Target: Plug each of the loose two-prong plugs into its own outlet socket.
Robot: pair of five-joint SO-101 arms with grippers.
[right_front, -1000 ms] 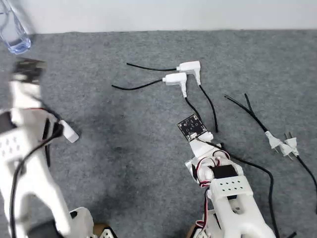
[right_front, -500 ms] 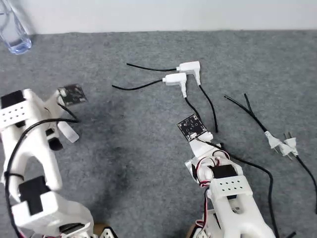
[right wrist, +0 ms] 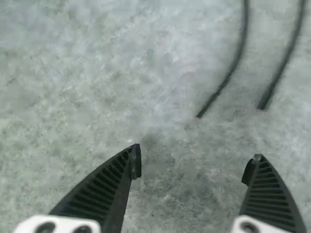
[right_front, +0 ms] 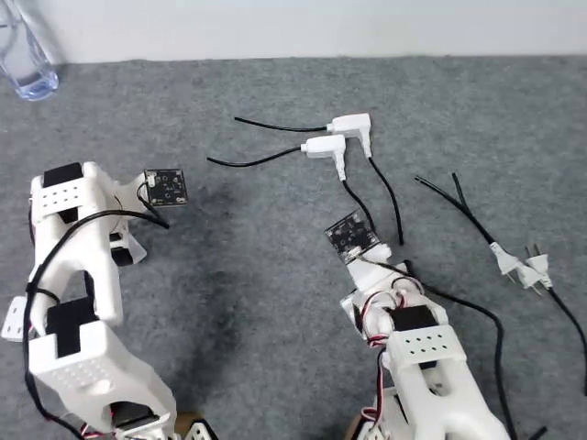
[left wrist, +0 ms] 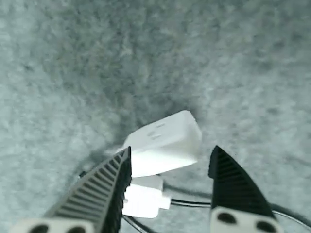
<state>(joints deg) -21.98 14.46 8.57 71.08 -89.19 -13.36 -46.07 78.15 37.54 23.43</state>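
Note:
Two white outlet sockets [right_front: 348, 124] [right_front: 323, 145] lie side by side at the back middle of the grey carpet, each trailing black cords. Two loose two-prong plugs [right_front: 504, 259] [right_front: 537, 267] rest at the right on black cords. My left arm [right_front: 69, 197] stands at the left. Its gripper [left wrist: 171, 152] is open just above a white block [left wrist: 165, 141] with a small white connector and a black cord beside it. My right arm [right_front: 417, 344] sits front centre, short of the sockets. Its gripper [right wrist: 196, 154] is open over bare carpet, near two black cord ends [right wrist: 228, 82] [right wrist: 284, 63].
A clear glass vessel [right_front: 23, 55] stands at the back left corner by the white wall. A long black cable [right_front: 495, 330] runs along the right arm's side. Grey carpet [right_front: 248, 275] lies open between the two arms.
The left arm has swung from the far left edge toward the middle, its wrist now lower and nearer the carpet. The right arm has barely shifted.

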